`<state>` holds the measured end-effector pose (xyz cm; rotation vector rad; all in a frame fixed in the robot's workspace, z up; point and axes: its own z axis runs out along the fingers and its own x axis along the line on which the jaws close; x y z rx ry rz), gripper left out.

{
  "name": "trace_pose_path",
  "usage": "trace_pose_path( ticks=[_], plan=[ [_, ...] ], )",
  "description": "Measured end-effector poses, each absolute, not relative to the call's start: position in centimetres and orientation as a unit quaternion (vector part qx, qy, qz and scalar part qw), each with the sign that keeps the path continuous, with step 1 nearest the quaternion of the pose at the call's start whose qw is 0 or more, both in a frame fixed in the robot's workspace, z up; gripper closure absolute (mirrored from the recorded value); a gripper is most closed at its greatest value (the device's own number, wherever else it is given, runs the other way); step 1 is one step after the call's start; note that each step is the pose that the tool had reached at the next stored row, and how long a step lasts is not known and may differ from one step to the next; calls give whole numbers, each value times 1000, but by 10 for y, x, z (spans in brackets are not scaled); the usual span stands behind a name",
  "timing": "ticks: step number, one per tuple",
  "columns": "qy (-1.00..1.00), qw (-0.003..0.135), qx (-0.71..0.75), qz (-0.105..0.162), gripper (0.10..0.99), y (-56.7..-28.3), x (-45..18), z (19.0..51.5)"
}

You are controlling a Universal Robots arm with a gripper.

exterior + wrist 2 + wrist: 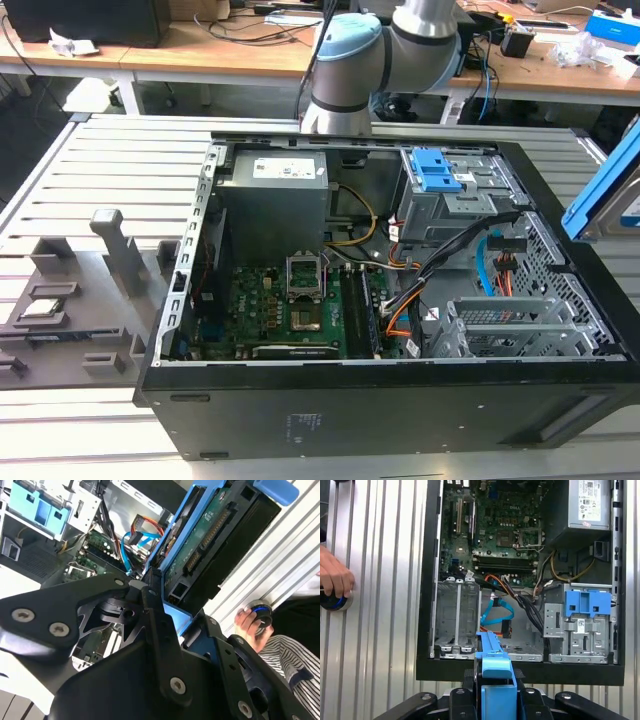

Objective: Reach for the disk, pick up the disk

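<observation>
The gripper (167, 612) is clamped on the disk (210, 540), its black fingers (155, 625) pressed against the blue bracket. In the second wrist view the disk fills the upper centre, green circuit board showing. In the exterior view the disk (605, 185) sits at the right edge, lifted beside the open case (400, 400). In the first wrist view the bracket (495, 680) stands at bottom centre, below the case (427, 580). A hand (335, 580) rests on a round knob (337, 601) at the left edge.

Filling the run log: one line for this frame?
gripper: shut on disk | disk: lifted, outside case | hand: on table knob
</observation>
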<state>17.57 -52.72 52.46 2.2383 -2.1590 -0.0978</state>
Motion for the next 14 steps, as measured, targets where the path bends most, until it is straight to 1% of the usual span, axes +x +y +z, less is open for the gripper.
trace_pose_path(
  ticks=[10, 14],
  plan=[
    [-694, 15, 719, -31, 718, -572, 155, 523],
    [-694, 15, 719, -31, 718, -579, 137, 521]
  ],
)
